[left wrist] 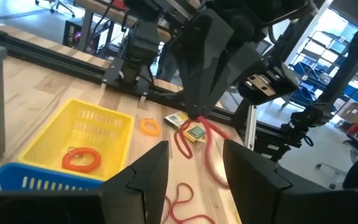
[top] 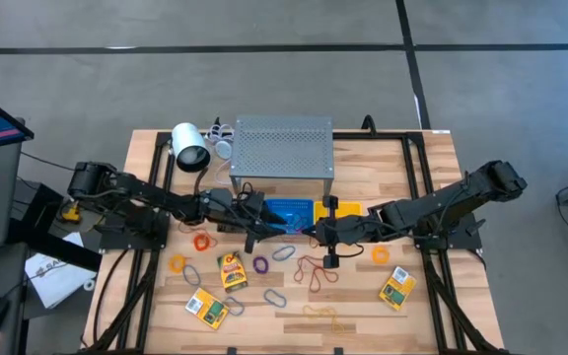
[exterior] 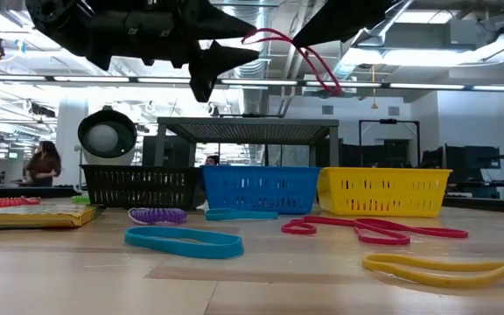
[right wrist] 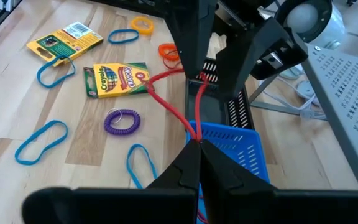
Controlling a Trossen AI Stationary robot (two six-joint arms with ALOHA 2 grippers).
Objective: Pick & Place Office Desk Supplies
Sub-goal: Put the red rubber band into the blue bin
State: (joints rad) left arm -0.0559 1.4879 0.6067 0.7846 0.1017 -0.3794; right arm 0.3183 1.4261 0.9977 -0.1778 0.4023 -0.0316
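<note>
Right gripper (right wrist: 199, 144) is pinched shut on a red band loop (right wrist: 166, 78) above the blue basket (right wrist: 238, 149); left gripper (left wrist: 194, 168) hovers opposite, fingers apart and empty. Light, limp and stretchy, the loop probably sags and swings; pinch one strand

Black basket (right wrist: 236, 111) mostly hidden behind left arm's fingers (right wrist: 253, 56).

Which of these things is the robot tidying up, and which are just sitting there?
For the job:
- long red rubber band, pinched in the right claw
- yellow-and-green crayon box
- purple coiled band
- blue plastic basket

Just lying about:
- grey perforated metal shelf
- white round lamp
</note>
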